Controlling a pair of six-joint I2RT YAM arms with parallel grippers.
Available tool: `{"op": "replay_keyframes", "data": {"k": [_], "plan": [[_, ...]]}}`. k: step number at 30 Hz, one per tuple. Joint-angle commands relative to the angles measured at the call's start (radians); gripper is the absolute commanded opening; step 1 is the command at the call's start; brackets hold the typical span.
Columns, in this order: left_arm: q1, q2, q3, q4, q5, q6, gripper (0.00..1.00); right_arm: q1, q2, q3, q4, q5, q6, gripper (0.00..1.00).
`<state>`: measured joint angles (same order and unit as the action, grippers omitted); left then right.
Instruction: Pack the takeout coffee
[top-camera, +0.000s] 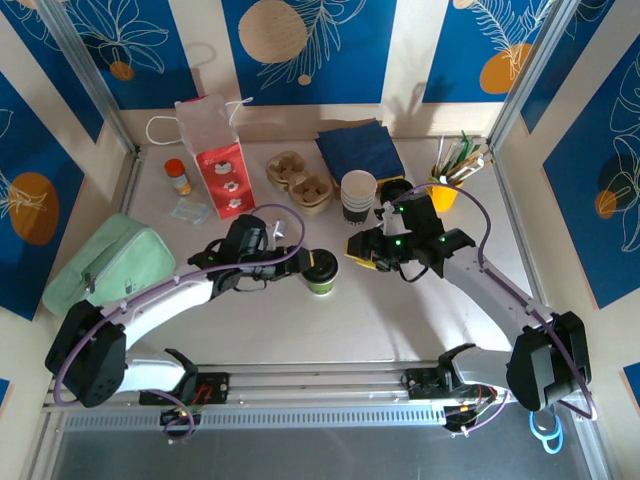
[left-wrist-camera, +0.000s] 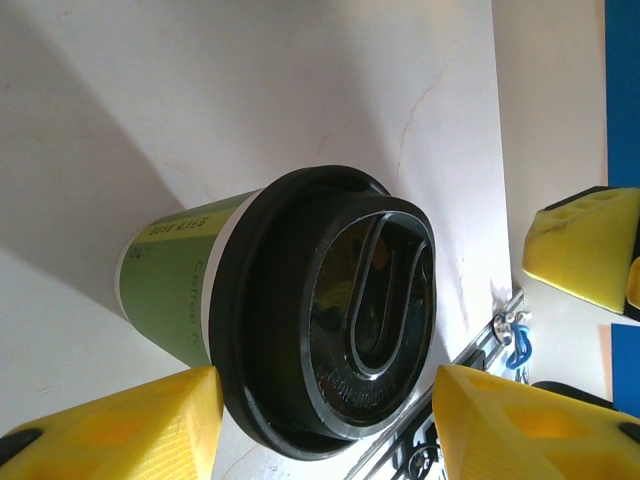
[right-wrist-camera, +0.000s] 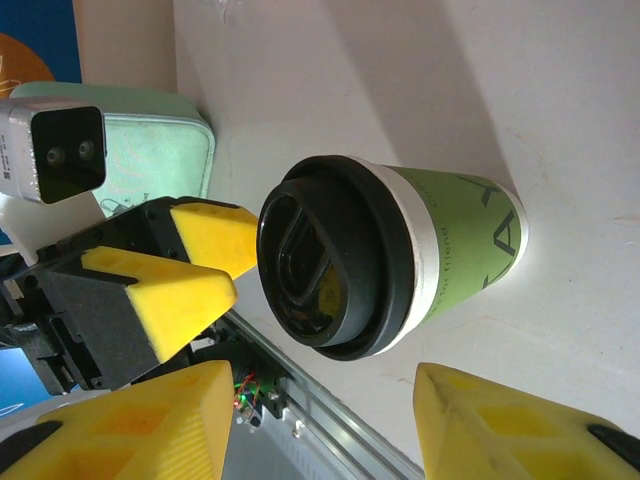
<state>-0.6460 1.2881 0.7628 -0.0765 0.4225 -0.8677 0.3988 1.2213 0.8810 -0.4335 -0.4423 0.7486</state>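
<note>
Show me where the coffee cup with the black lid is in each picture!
Top external: the takeout coffee stands upright in the middle.
Left wrist: takeout coffee in the centre, lid toward the camera.
Right wrist: takeout coffee in the centre, lid pointing left.
Shared landmark: the metal rail, low in every view.

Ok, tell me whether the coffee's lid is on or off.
On. The black lid sits pressed over the rim of the green cup, seated all round as far as both wrist views show.
</note>
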Motion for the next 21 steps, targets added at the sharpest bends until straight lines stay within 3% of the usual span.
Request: {"op": "replay_keyframes", "data": {"k": [1,12,21], "plan": [[-0.012,0.016,0.029,0.034,0.022,-0.014,0.57,0.0,0.005,-0.004,0.001,-0.029,0.002,0.51],[-0.016,0.02,0.066,-0.018,0.003,0.015,0.59,-0.002,0.019,-0.004,-0.004,-0.027,-0.005,0.51],[-0.011,-0.021,0.123,-0.209,-0.115,0.136,0.75,0.052,0.065,0.0,0.012,0.009,-0.024,0.53]]}}
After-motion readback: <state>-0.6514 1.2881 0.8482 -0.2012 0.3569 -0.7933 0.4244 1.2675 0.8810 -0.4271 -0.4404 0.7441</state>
